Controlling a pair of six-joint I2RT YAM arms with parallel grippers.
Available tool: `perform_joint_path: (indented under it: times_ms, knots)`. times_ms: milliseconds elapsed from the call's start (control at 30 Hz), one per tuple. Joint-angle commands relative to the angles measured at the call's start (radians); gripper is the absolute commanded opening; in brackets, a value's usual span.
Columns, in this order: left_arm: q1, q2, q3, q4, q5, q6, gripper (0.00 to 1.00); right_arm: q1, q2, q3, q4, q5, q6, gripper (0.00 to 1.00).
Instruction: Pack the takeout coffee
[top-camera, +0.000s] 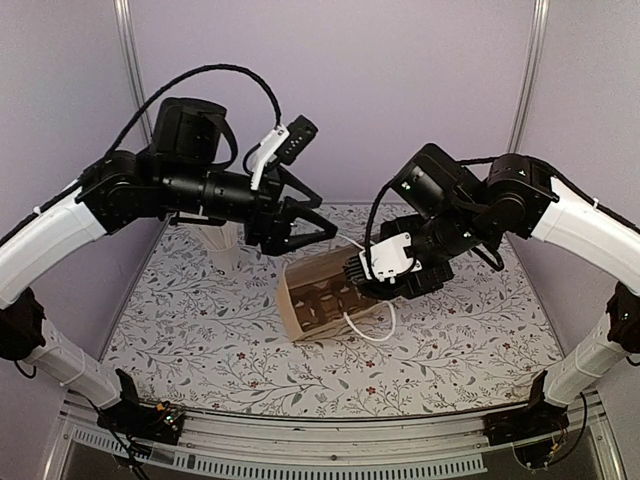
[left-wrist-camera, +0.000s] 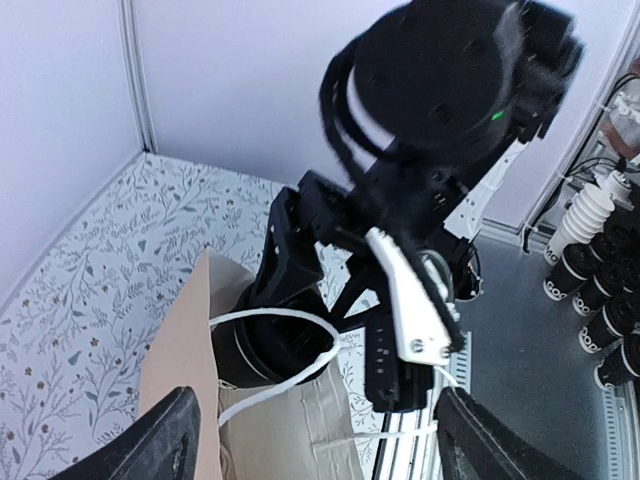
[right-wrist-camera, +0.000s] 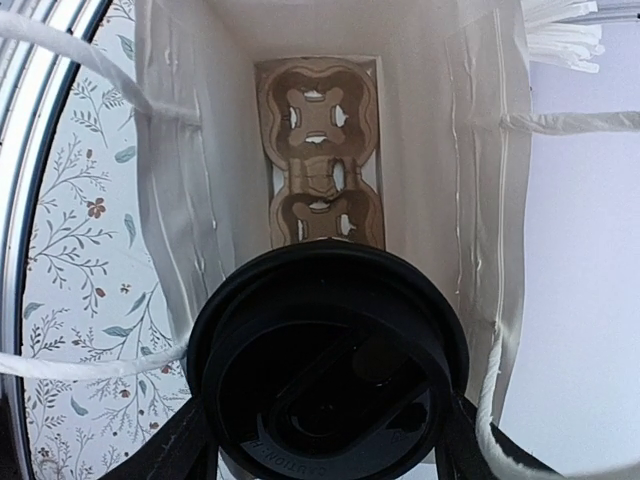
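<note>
The takeout coffee, a black cup under a black round lid, is held at the mouth of a brown paper bag that stands upright mid-table. My right gripper is shut on it, one finger on each side of the cup. Deep inside the bag lies a brown pulp cup carrier. From the left wrist view the cup shows behind the bag's white string handle. My left gripper hangs open above the bag's upper edge, holding nothing.
A white cup of white sticks stands at the back left, and the sticks show past the bag. Stacks of black cups stand off the table. The two arms are close together over the bag.
</note>
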Motion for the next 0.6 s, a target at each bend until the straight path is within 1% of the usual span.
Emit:
perform_joint_path:
  times_ms: [0,67,133,233,300,400,567]
  knots:
    - [0.032,-0.063,-0.043,0.074,0.017,0.051,0.84,0.015,-0.005,-0.016,0.061,0.096,-0.041,0.26]
    - [0.078,-0.072,-0.075,0.108,0.024,0.051,0.84,0.02,-0.013,-0.021,0.07,0.102,-0.048,0.26]
    - [0.158,-0.069,-0.133,0.163,0.0,0.029,0.87,0.025,-0.021,-0.029,0.088,0.108,-0.055,0.26]
    - [0.288,0.007,-0.183,0.202,-0.032,-0.01,0.86,0.029,-0.024,-0.037,0.111,0.109,-0.065,0.26]
    - [0.35,0.078,-0.199,0.229,-0.051,-0.046,0.83,0.032,-0.022,-0.043,0.116,0.093,-0.07,0.26]
    - [0.387,0.177,-0.21,0.282,-0.076,-0.075,0.81,0.032,-0.022,-0.062,0.134,0.06,-0.072,0.26]
    - [0.389,0.346,-0.177,0.33,-0.025,-0.073,0.78,0.032,-0.025,-0.103,0.16,0.018,-0.078,0.26]
